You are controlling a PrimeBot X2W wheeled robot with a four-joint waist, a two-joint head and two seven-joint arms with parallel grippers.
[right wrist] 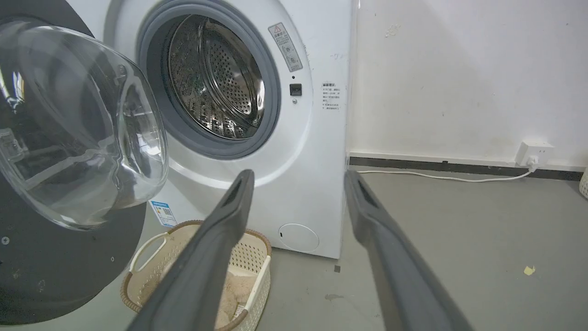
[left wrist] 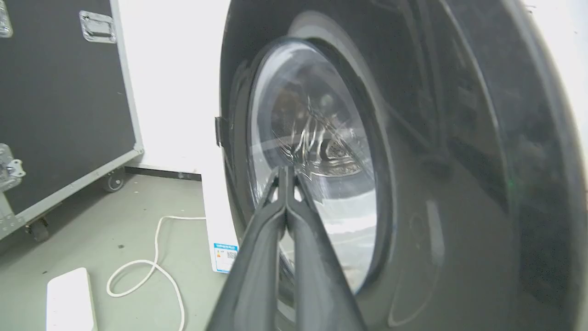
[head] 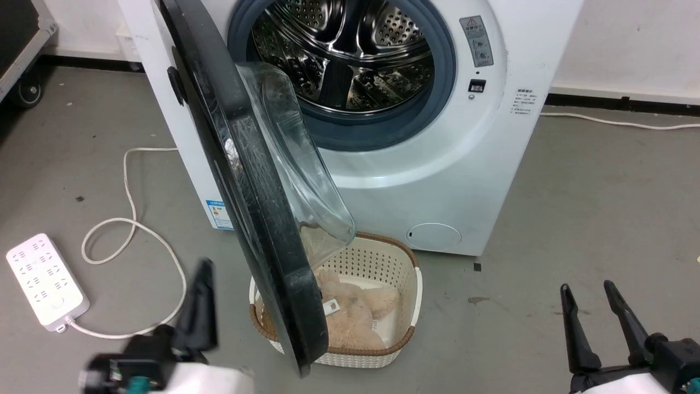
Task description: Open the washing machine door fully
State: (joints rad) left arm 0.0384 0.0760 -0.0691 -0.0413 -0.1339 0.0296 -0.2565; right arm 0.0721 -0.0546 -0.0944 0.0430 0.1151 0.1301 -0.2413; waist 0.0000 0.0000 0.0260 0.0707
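Left claw [left wrist: 285, 177], clenched empty, pointed at the glossy black-ringed, glass-centred washing machine door [head: 243, 180], half-open above a cream perforated basket [head: 406, 284]; it might skid off that slick face. Right claw [head: 587, 286] gaped.

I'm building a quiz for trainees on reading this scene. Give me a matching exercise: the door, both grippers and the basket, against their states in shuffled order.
1. washing machine door
2. left gripper
3. right gripper
4. basket

A. jaws apart
B. holds a beige plush toy
C. swung outward on its hinge
D. jaws together

Pairs: 1-C, 2-D, 3-A, 4-B
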